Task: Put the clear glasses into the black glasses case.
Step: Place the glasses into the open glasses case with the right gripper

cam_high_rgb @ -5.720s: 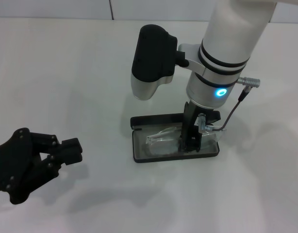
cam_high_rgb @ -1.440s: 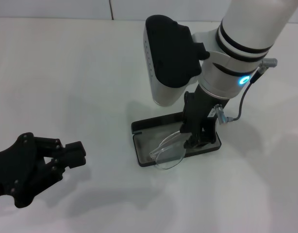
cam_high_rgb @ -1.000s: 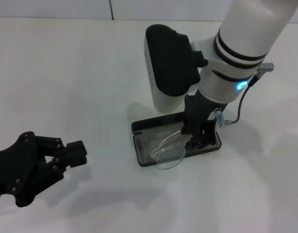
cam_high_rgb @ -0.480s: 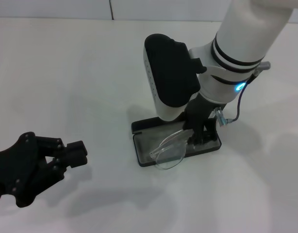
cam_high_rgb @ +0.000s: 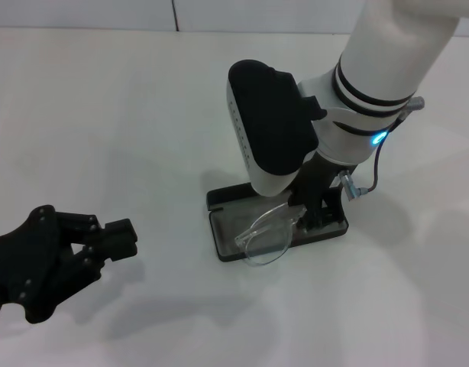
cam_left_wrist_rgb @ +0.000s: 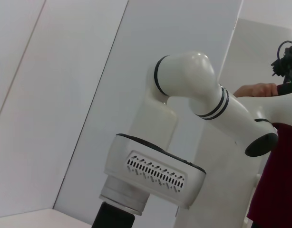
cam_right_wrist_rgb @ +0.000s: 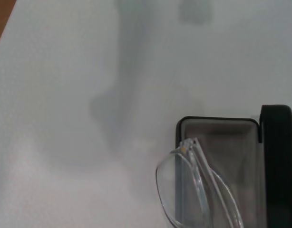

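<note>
Right, nearest the body sits the left gripper (cam_high_rgb: pixel 112 235), parked well above the white table (cam_high_rgb: pixel 105 115), well apart from the action; whether its fingers are spread or pressed together I cannot tell from this angle. Nothing doing there.

Further out, the glasses (cam_high_rgb: pixel 266 237) lie tilted across the open case (cam_high_rgb: pixel 227 256). One lens hangs out over the case's front edge, while the far end of the frame rides up toward the right gripper (cam_high_rgb: pixel 312 210). The wrist camera confirms it: the folded frame crosses the grey lining at a slant and one lens pokes past the rim onto the table side.

That right gripper stands down inside the case at its right end, and it looks to be part open near the frame's far end, not pinching it, though the big wrist housing hides the fingertips, so I won't swear to the grip.

Now, the trouble ahead. My read is the glasses are only half in. Leave them so and the overhanging lens could tip the whole pair out over the front wall. Push down while it's skewed and the frame may jam on the rim, or the light case could skid across the smooth table. Clear plastic is slippery too; a pinch on a thin arm might twist as it lowers.
</note>
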`<state>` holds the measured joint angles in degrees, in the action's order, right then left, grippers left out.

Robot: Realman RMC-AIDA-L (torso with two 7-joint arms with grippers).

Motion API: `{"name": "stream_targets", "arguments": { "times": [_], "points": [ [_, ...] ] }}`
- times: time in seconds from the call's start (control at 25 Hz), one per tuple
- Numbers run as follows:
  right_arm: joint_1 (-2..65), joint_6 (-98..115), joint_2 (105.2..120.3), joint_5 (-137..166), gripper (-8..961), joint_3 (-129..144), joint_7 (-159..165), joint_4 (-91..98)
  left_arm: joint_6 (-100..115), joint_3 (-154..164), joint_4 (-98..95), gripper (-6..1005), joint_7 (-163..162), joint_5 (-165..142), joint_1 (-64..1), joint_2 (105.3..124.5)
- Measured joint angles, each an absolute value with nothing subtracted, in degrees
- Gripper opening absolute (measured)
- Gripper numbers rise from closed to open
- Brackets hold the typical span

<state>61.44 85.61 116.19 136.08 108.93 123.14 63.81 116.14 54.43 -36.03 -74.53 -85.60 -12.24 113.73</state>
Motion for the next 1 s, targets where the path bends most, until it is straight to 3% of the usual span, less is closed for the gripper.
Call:
{"name": "stream_targets", "arguments": {
  "times": [1.0],
  "points": [
    [61.43, 83.83, 116.19, 135.57, 225, 113.49, 122.89, 63.72, 115.91, 54.31, -35.24, 91, -74.44, -85.67, -12.83, 113.73]
  ]
}}
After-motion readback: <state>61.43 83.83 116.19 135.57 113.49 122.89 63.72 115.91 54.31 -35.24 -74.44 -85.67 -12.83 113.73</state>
